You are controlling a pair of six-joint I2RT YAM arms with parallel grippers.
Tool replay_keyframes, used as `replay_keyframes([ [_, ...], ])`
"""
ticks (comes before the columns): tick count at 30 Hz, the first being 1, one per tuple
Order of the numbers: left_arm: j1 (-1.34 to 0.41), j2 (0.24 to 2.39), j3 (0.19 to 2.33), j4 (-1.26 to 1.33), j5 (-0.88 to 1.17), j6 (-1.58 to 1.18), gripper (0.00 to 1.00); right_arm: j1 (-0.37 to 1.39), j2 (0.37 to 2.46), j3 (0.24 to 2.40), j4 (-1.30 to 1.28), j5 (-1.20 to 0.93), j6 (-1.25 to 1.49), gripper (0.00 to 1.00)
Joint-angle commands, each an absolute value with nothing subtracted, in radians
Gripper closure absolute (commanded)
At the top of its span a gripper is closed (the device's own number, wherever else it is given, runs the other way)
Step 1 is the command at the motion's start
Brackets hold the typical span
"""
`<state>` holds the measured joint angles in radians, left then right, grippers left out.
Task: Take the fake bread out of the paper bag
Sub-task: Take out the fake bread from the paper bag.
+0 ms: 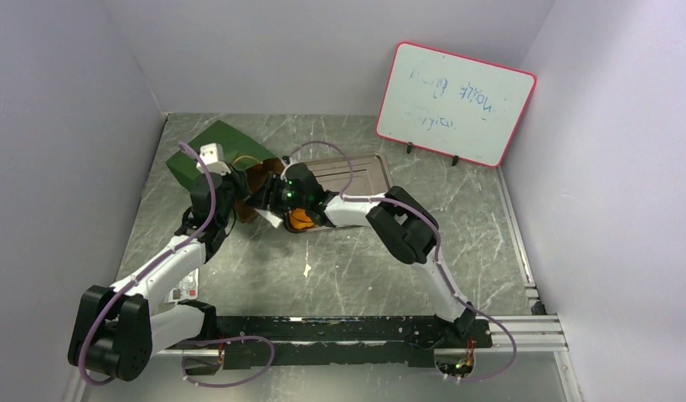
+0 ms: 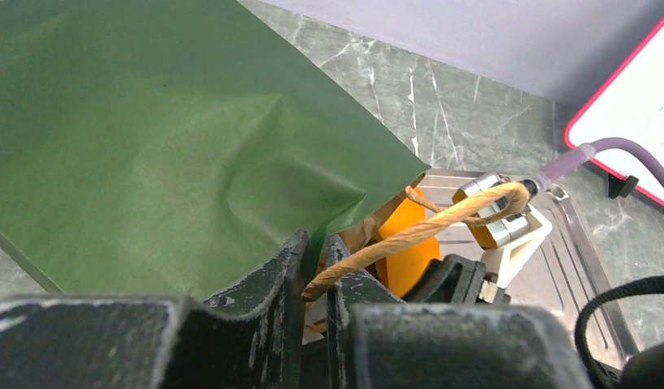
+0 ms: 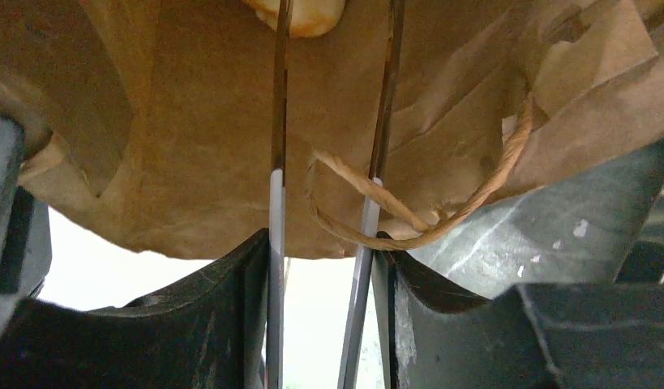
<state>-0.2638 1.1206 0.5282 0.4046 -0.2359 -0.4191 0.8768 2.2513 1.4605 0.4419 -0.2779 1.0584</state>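
Green paper bag point(image 2: 150, 146), rim pinched, tongs point(image 3: 276, 211) inside mouth

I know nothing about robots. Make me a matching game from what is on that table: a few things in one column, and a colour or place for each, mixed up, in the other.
Things:
1. paper bag
2. tray
3. whiteboard
4. tongs

Descriptions:
A. pink rim, propped up at the far right
B. dark green outside, brown inside
C. held in the right gripper, reaching into the bag
D. silver metal, flat on the table next to the bag

Pairs: 1-B, 2-D, 3-A, 4-C
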Motion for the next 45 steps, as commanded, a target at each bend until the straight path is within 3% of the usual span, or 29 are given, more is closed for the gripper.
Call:
replay_keyframes([
  [1,-0.256,1.127,0.548,0.41,-0.205,-0.428,0.93,0.865,2.288,1.528,0.464,-0.299,1.058,0.55],
  [3,-0.256,1.128,0.543,0.415,-0.206,-0.43,0.93,0.862,2.3,1.543,0.464,-0.3,1.061,0.59],
  [9,-0.256,1.135,0.541,0.425,-0.214,-0.436,0.93,0.852,2.311,1.532,0.495,-0.327,1.089,0.91],
  [13,-0.256,1.142,0.546,0.421,-0.245,-0.451,0.93,0.852,2.244,1.457,0.488,-0.285,1.059,1.0],
  [32,-0.256,1.254,0.658,0.414,-0.385,-0.521,0.93,0.925,1.739,1.035,0.358,-0.111,0.963,1.0],
  [45,-0.256,1.254,0.688,0.381,-0.465,-0.529,0.93,1.052,1.283,0.77,0.093,0.103,0.949,1.0],
])
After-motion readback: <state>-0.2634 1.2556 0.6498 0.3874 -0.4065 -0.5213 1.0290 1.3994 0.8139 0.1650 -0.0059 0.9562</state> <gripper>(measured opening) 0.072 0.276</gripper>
